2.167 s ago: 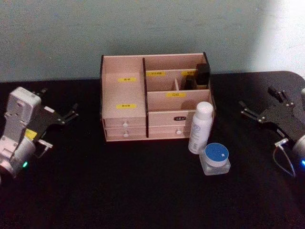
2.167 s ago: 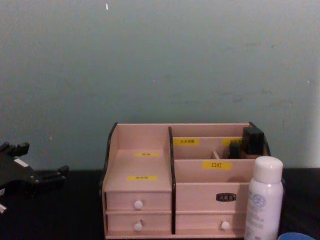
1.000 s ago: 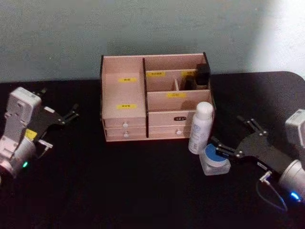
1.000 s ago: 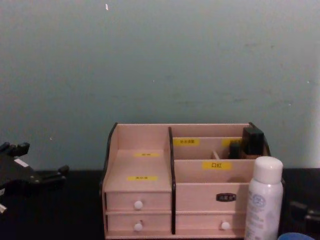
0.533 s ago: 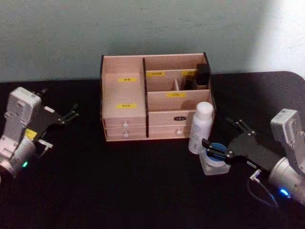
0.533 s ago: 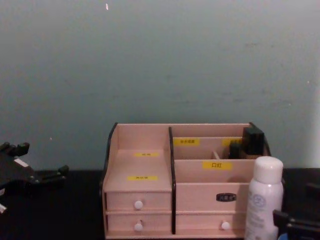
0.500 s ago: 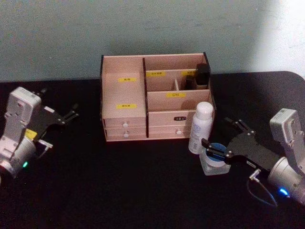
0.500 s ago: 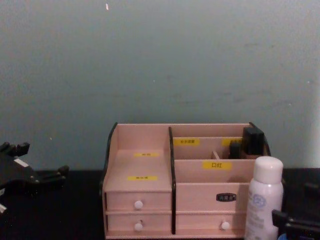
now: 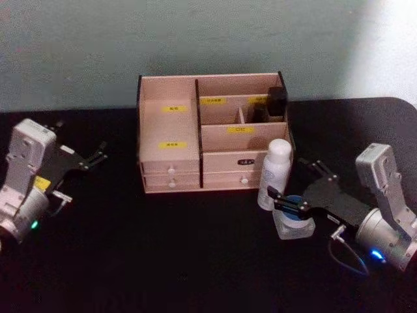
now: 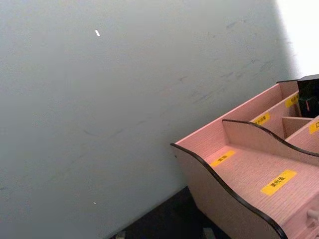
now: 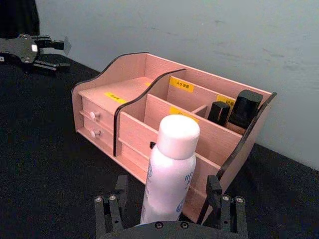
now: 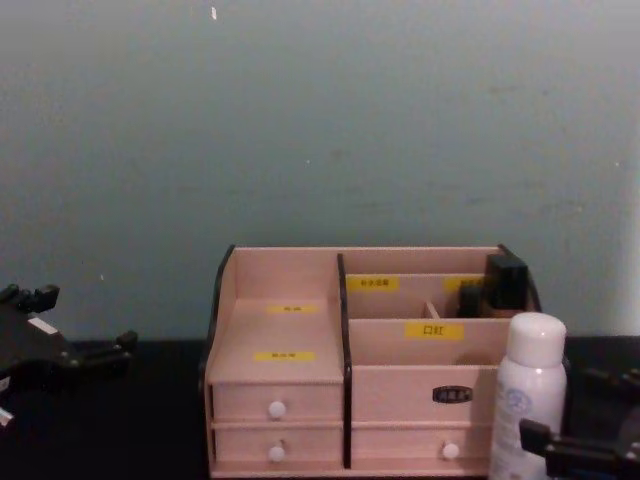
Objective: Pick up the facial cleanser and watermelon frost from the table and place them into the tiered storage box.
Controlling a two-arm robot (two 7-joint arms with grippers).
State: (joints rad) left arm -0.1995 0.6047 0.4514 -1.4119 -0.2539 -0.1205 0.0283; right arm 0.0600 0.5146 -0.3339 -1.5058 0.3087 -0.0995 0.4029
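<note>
A light wooden organiser (image 9: 171, 140) with dark edges stands upright on the black surface (image 9: 163, 261) in the upper middle of the head view. Its stepped open compartments carry small yellow labels, and its three white-knobbed drawers are closed. A white bottle (image 9: 274, 173) with a rounded white cap stands upright just in front of the organiser's lower right corner. A squat clear jar (image 9: 294, 227) with a blue lid sits just beside the bottle, lower and slightly to the right.
</note>
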